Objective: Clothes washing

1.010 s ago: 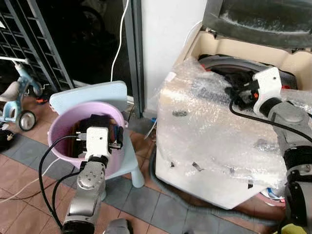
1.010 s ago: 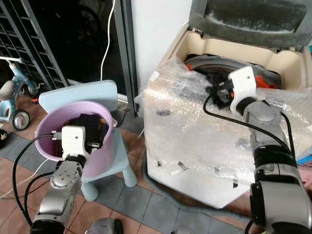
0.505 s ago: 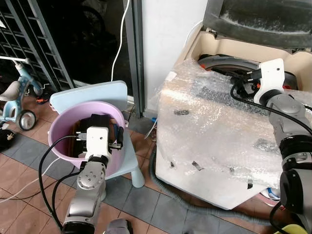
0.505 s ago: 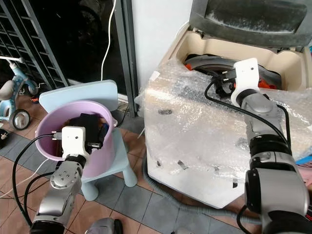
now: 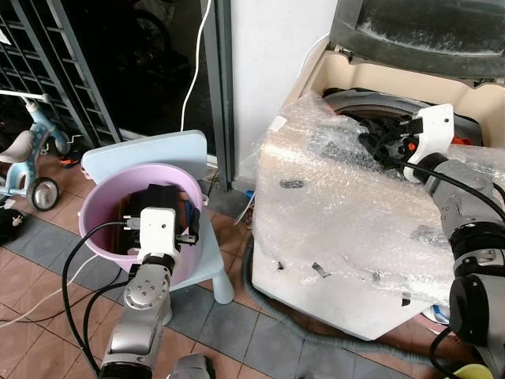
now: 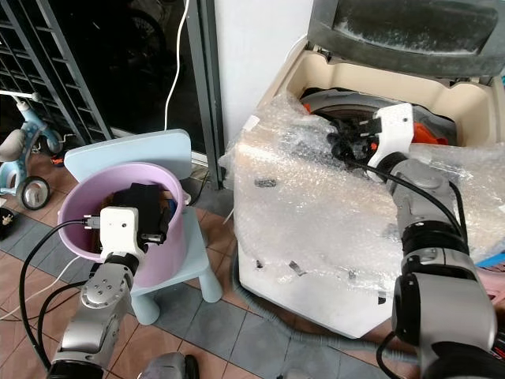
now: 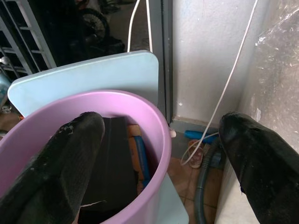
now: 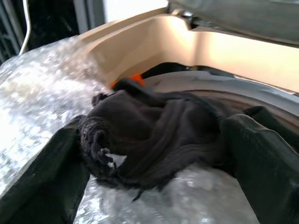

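A top-loading washing machine point(image 5: 355, 237) wrapped in bubble wrap stands on the right with its lid point(image 5: 418, 31) raised. At the front rim of its opening, my right gripper point(image 8: 156, 158) is open. A bunched dark garment point(image 8: 159, 126) lies between its spread fingers, on the bubble wrap by the drum point(image 5: 371, 106). On the left, a purple bucket point(image 5: 99, 205) holding a black box and other hard items sits on a light blue stool point(image 5: 142, 150). My left gripper point(image 7: 159, 140) hovers open just above the bucket's near rim, with nothing between its fingers.
A grey hose point(image 5: 316, 335) runs along the tiled floor at the machine's base. A white cable point(image 5: 197, 55) hangs down the wall beside a dark doorway. A child's tricycle point(image 5: 28, 158) stands at the far left. Something orange point(image 6: 430, 130) shows inside the machine.
My right gripper has turned a little at the front rim, where the dark garment now lies bunched. The left arm has stayed over the bucket.
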`<state>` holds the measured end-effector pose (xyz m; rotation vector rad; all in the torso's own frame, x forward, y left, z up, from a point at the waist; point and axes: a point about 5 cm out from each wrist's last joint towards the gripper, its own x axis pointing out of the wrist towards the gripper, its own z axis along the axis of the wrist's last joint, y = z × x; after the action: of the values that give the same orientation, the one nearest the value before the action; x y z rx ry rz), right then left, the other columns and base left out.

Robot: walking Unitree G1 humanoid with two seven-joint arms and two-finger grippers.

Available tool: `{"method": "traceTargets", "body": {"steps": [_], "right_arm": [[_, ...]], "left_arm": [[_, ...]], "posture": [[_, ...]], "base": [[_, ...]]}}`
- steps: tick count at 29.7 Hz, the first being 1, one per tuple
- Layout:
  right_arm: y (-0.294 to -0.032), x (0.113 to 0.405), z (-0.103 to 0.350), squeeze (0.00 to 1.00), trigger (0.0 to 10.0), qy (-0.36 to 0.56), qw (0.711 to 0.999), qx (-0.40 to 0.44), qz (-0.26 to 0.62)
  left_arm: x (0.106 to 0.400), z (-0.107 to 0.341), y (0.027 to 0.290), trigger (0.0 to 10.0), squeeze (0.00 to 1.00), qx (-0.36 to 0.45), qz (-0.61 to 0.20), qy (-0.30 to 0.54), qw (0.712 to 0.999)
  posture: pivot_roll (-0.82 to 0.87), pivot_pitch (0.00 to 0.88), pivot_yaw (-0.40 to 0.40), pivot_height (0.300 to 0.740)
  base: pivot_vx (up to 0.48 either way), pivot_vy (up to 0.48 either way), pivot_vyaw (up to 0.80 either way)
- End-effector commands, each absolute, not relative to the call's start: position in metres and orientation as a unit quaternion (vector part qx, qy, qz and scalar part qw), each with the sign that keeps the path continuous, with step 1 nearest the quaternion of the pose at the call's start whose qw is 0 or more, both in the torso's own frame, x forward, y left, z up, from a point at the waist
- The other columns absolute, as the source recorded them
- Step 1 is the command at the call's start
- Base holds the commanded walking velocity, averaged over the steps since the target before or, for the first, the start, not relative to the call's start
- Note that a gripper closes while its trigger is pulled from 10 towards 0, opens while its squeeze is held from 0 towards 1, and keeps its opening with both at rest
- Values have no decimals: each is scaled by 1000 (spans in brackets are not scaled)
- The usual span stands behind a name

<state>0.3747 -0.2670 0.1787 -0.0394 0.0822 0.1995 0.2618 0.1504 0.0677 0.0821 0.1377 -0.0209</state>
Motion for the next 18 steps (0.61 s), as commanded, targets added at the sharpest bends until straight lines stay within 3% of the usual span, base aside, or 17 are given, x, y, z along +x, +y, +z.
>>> {"method": "traceTargets", "body": {"steps": [1, 7, 13, 18], "right_arm": [[-274, 378, 186, 0, 10000, 27, 998, 13, 61], [-290, 377, 183, 0, 10000, 34, 995, 82, -41], [-310, 371, 180, 0, 10000, 53, 984, 90, -144], [-319, 371, 202, 0, 10000, 3, 982, 17, -187]], "left_arm": [[262, 69, 150, 10000, 0, 50, -19, 71, 996], [262, 69, 151, 10000, 0, 52, -19, 73, 996], [263, 68, 150, 10000, 0, 53, -22, 76, 995], [264, 68, 149, 10000, 0, 55, -24, 77, 995]], "posture": [[-24, 0, 20, 740], [-20, 0, 22, 740], [-23, 0, 24, 740], [-25, 0, 26, 740]], "base": [[0, 0, 0], [0, 0, 0], [0, 0, 0], [0, 0, 0]]}}
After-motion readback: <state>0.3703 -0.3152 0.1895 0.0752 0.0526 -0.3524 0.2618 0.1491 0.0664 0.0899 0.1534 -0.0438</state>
